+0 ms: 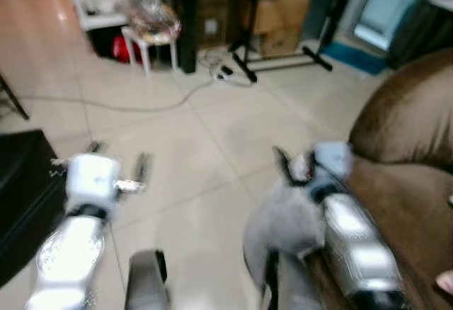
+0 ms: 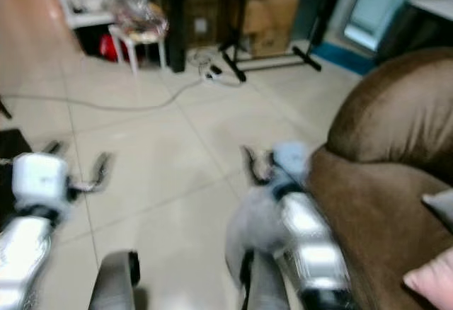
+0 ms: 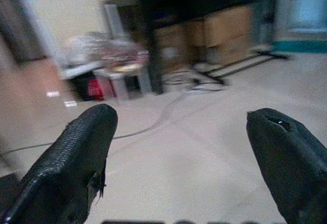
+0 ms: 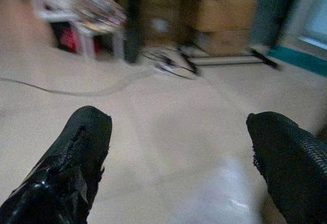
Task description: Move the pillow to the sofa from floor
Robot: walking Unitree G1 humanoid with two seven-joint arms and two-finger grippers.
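Left eye view: the blurred grey pillow [image 1: 283,225] lies at six o'clock behind the right end effector [image 1: 294,163], nearer it than the left end effector [image 1: 120,158], with the sofa [image 1: 410,119] at three o'clock and both sets of fingers apart.

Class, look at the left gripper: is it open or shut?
Open. In the left wrist view the left gripper has its two black fingers spread wide apart, with bare floor between them and nothing held.

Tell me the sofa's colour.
Brown; the sofa shows best in the right eye view.
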